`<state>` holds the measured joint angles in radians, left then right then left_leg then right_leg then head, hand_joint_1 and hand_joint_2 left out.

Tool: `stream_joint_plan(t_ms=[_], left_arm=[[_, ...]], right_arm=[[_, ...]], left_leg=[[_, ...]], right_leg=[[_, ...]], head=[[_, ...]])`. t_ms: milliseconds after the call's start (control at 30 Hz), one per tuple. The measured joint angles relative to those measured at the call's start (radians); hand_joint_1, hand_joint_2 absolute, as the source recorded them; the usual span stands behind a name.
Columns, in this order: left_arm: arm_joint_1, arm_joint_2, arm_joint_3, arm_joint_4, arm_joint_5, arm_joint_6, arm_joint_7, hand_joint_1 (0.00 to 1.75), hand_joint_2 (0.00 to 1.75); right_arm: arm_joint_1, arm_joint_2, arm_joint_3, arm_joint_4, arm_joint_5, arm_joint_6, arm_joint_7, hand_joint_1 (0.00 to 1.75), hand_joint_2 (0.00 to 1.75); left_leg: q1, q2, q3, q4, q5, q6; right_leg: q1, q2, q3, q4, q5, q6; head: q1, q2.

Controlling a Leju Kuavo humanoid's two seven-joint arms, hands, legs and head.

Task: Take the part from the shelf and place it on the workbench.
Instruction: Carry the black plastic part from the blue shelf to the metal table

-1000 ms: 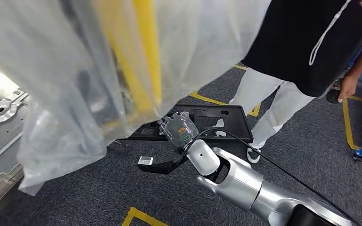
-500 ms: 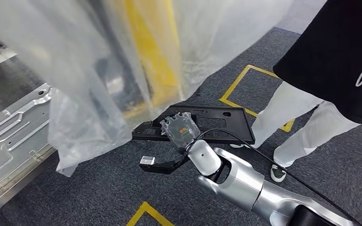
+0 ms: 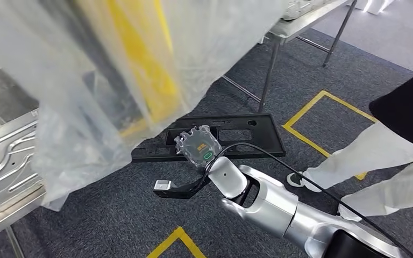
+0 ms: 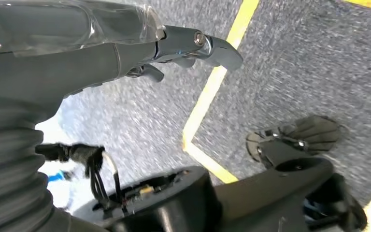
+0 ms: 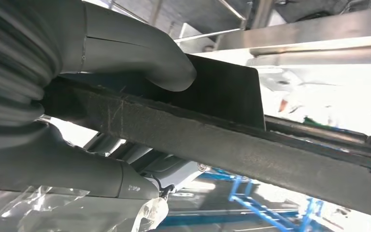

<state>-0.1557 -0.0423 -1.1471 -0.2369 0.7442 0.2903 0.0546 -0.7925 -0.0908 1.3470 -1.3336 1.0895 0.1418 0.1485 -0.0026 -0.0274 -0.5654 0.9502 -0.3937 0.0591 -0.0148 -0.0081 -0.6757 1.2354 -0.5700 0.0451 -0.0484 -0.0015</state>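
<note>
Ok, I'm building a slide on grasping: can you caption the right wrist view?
Right hand grips a flat black part by its edge, thumb pressed on its face.

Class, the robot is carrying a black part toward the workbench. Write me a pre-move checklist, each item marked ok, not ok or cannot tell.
1. Right hand grips the black part, thumb clamped over its edge in the right wrist view: ok.
2. Part is off the floor: ok.
3. Left hand carries nothing: ok.
4. Route free of the person standing close on the right: not ok.
5. View ahead unobstructed by the plastic sheet: not ok.
6. Free spot on the metal workbench: cannot tell.
</note>
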Motion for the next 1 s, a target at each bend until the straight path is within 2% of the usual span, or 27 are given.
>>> stream_joint_plan(t_ms=[33,67,100,133,167,200,233,267,300,333,367,400,467,500,533,567,600,633,700,733,767,833,867,900,967,1000], left_arm=[[0.001,-0.001,0.0,0.0,0.001,-0.001,0.0,0.0,1.75],[0.003,-0.002,0.0,0.0,0.002,-0.001,0.0,0.0,1.75],[0.004,-0.003,0.001,0.0,0.002,-0.002,0.0,0.0,1.75],[0.004,-0.003,0.001,0.0,0.002,-0.002,0.0,0.0,1.75],[0.003,-0.004,0.001,0.0,0.002,-0.002,0.0,0.0,1.75],[0.003,-0.004,0.001,0.0,0.001,-0.002,0.0,0.0,1.75],[0.003,-0.004,0.002,0.0,0.001,-0.002,0.0,0.0,1.75],[0.003,-0.004,0.002,0.0,0.002,-0.002,0.0,0.0,1.75],[0.004,-0.004,0.002,0.0,0.002,-0.002,0.0,0.0,1.75],[0.005,-0.004,0.002,0.0,0.003,-0.001,0.0,0.0,1.75],[0.005,-0.003,0.003,0.0,0.004,-0.001,0.0,0.0,1.75],[0.004,-0.003,0.003,0.0,0.005,0.0,0.0,0.0,1.75],[-0.002,-0.003,0.004,0.0,0.006,0.001,0.0,0.0,1.75],[-0.006,-0.003,0.006,0.0,0.007,0.001,-0.001,0.0,1.75],[-0.01,-0.002,0.007,0.0,0.007,0.001,-0.001,0.0,1.75],[-0.012,-0.002,0.008,0.0,0.007,0.001,-0.001,0.0,1.75],[-0.013,-0.002,0.009,0.0,0.007,0.001,-0.001,0.0,1.75],[-0.011,-0.002,0.009,0.0,0.007,0.001,0.0,0.0,1.75],[-0.006,-0.002,0.009,0.0,0.007,0.0,0.0,0.0,1.75],[-0.003,-0.002,0.009,0.0,0.007,-0.001,0.0,0.0,1.75],[-0.002,-0.002,0.009,0.0,0.007,-0.002,0.0,0.0,1.75],[0.0,-0.004,0.009,0.0,0.006,-0.003,0.0,0.0,1.75],[0.0,-0.005,0.009,0.0,0.006,-0.004,-0.001,0.0,1.75],[0.0,-0.006,0.009,0.0,0.006,-0.003,-0.001,0.0,1.75],[-0.001,-0.007,0.01,0.0,0.006,-0.003,-0.001,0.0,1.75],[-0.001,-0.008,0.01,0.0,0.006,-0.003,-0.001,0.0,1.75]], right_arm=[[0.001,-0.001,0.003,0.001,0.001,0.001,0.0,1.75,1.75],[0.002,-0.002,0.006,0.003,0.001,0.002,0.0,1.75,1.75],[0.002,-0.002,0.007,0.004,0.001,0.002,0.0,1.75,1.75],[0.0,-0.002,0.009,0.004,0.001,0.002,0.0,1.75,1.75],[-0.001,-0.002,0.011,0.004,0.001,0.002,0.0,1.75,1.75],[-0.003,-0.002,0.014,0.004,0.002,0.002,0.0,1.75,1.75],[-0.004,-0.002,0.017,0.005,0.002,0.002,0.0,1.75,1.75],[-0.005,-0.002,0.019,0.005,0.003,0.004,-0.001,1.75,1.75],[-0.006,-0.001,0.02,0.005,0.005,0.005,-0.001,1.75,1.75],[-0.007,0.0,0.021,0.006,0.007,0.007,-0.001,1.75,1.75],[-0.009,0.002,0.021,0.006,0.009,0.01,-0.001,1.75,1.75],[-0.011,0.004,0.022,0.006,0.011,0.011,-0.002,1.75,1.75],[-0.013,0.006,0.023,0.006,0.014,0.015,-0.004,1.75,1.75],[-0.013,0.006,0.025,0.008,0.016,0.018,-0.005,1.75,1.75],[-0.013,0.006,0.028,0.009,0.017,0.02,-0.007,1.75,1.75],[-0.012,0.006,0.031,0.011,0.018,0.021,-0.009,1.75,1.75],[-0.012,0.006,0.034,0.012,0.019,0.022,-0.01,1.75,1.75],[-0.013,0.007,0.036,0.012,0.019,0.022,-0.01,1.75,1.75],[-0.015,0.007,0.038,0.012,0.02,0.022,-0.01,1.75,1.75],[-0.017,0.007,0.038,0.012,0.02,0.023,-0.011,1.75,1.75],[-0.018,0.007,0.04,0.013,0.02,0.023,-0.011,1.75,1.75],[-0.019,0.008,0.044,0.013,0.02,0.023,-0.013,1.75,1.75],[-0.019,0.009,0.045,0.013,0.019,0.023,-0.013,1.75,1.75],[-0.02,0.01,0.046,0.014,0.019,0.023,-0.013,1.75,1.75],[-0.021,0.009,0.048,0.015,0.019,0.022,-0.013,1.75,1.75],[-0.02,0.008,0.049,0.016,0.019,0.022,-0.013,1.75,1.75]], left_leg=[[0.0,-0.016,0.002,0.0,-0.002,0.001],[0.001,-0.033,0.005,0.0,-0.004,0.0],[0.002,-0.049,0.009,0.001,-0.006,-0.002],[0.004,-0.065,0.013,0.002,-0.01,-0.005],[0.004,-0.081,0.016,0.004,-0.015,-0.01],[0.003,-0.094,0.016,0.007,-0.019,-0.016],[0.004,-0.106,0.014,0.009,-0.022,-0.02],[0.005,-0.117,0.011,0.009,-0.024,-0.026],[0.008,-0.128,0.007,0.007,-0.025,-0.031],[0.01,-0.128,0.005,0.009,-0.027,-0.035],[0.01,-0.11,-0.001,0.022,-0.035,-0.041],[0.009,-0.08,-0.016,0.053,-0.051,-0.047],[0.007,-0.013,-0.082,0.181,-0.106,-0.058],[0.009,0.001,-0.122,0.252,-0.13,-0.062],[0.009,0.007,-0.152,0.302,-0.14,-0.065],[0.01,0.01,-0.163,0.312,-0.131,-0.066],[0.009,0.014,-0.15,0.279,-0.102,-0.065],[0.008,0.026,-0.12,0.21,-0.06,-0.062],[-0.001,0.071,-0.056,0.069,0.002,-0.051],[-0.006,0.087,-0.039,0.03,0.014,-0.043],[-0.011,0.091,-0.035,0.015,0.013,-0.037],[-0.009,0.066,-0.036,0.011,0.012,-0.026],[-0.006,0.053,-0.034,0.009,0.012,-0.021],[-0.002,0.041,-0.031,0.007,0.013,-0.015],[0.002,0.018,-0.025,0.005,0.011,-0.004],[0.003,0.005,-0.023,0.005,0.01,-0.001]], right_leg=[[0.0,0.004,-0.029,0.04,-0.003,0.001],[0.0,0.005,-0.041,0.04,0.015,0.001],[-0.001,0.009,-0.031,-0.001,0.05,0.0],[-0.003,0.022,-0.006,-0.071,0.097,0.0],[-0.006,0.048,0.024,-0.145,0.133,0.0],[-0.009,0.069,0.048,-0.204,0.158,-0.001],[-0.011,0.085,0.063,-0.239,0.168,-0.003],[-0.009,0.088,0.068,-0.25,0.165,-0.007],[-0.008,0.074,0.069,-0.252,0.164,-0.013],[-0.007,0.061,0.071,-0.253,0.163,-0.02],[-0.008,0.049,0.073,-0.254,0.161,-0.027],[-0.01,0.037,0.076,-0.256,0.16,-0.033],[-0.009,0.011,0.082,-0.257,0.153,-0.041],[-0.008,-0.004,0.085,-0.256,0.149,-0.043],[-0.007,-0.019,0.088,-0.256,0.145,-0.043],[-0.007,-0.033,0.093,-0.256,0.141,-0.042],[-0.007,-0.046,0.099,-0.256,0.136,-0.041],[-0.007,-0.059,0.108,-0.256,0.13,-0.038],[-0.002,-0.081,0.123,-0.256,0.118,-0.03],[0.001,-0.09,0.128,-0.256,0.113,-0.025],[0.004,-0.099,0.13,-0.257,0.108,-0.019],[0.005,-0.115,0.135,-0.259,0.1,-0.009],[0.004,-0.104,0.135,-0.25,0.091,-0.004],[0.002,-0.081,0.126,-0.224,0.074,0.0],[0.0,-0.02,0.069,-0.104,0.018,0.004],[-0.001,-0.005,0.028,-0.03,-0.009,0.005]], head=[[0.001,0.0],[0.003,0.0],[0.003,0.0],[0.004,0.0],[0.004,0.0],[0.005,0.0],[0.006,0.0],[0.006,0.0],[0.006,0.0],[0.007,0.0],[0.005,0.0],[0.003,0.0],[-0.002,0.0],[-0.003,0.0],[-0.003,0.0],[-0.003,0.0],[-0.003,0.0],[-0.003,0.0],[-0.003,0.0],[-0.003,0.0],[-0.002,0.0],[-0.002,0.0],[-0.001,0.0],[0.0,0.0],[0.003,0.0],[0.004,0.0]])
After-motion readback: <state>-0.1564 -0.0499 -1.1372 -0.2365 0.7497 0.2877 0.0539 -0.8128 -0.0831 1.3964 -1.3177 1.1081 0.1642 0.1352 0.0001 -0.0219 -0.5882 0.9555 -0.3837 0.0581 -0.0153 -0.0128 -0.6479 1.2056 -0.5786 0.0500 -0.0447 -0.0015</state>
